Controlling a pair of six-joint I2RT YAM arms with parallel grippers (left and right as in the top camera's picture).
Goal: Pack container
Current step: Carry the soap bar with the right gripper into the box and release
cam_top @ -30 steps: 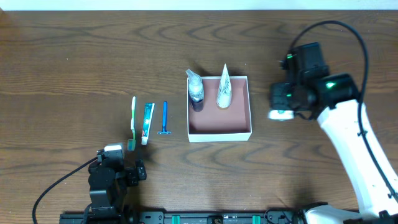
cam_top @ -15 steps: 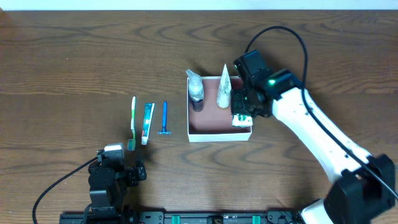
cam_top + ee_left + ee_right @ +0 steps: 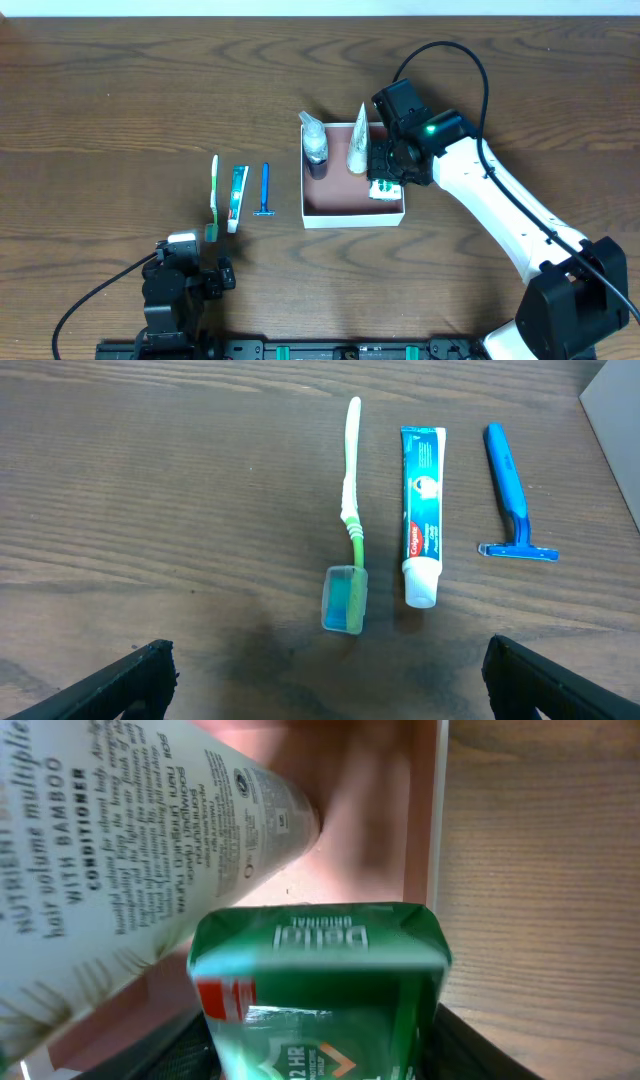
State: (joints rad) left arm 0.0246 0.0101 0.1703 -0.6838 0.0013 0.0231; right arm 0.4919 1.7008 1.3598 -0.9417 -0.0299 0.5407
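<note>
The container [image 3: 352, 212], a shallow square white box with a pinkish-brown inside [image 3: 380, 810], sits mid-table. In it stand a small dark bottle [image 3: 316, 150] and a white conditioner tube [image 3: 359, 145], which also shows in the right wrist view [image 3: 130, 840]. My right gripper [image 3: 385, 182] is opening to let go of a small green box [image 3: 320, 990] over the container's right side, next to the tube. My left gripper [image 3: 325, 680] is open and empty, low near the table's front, just short of the toothbrush [image 3: 348, 530].
A green-and-white toothbrush [image 3: 213, 195], a toothpaste tube [image 3: 236, 197] and a blue razor [image 3: 265, 190] lie side by side left of the container; toothpaste [image 3: 422, 510] and razor [image 3: 512, 495] also show in the left wrist view. The right arm's cable arcs above the container.
My right arm has swung left from the table's right side with the green box and is now letting go of it over the container's right side. The left arm has not moved.
</note>
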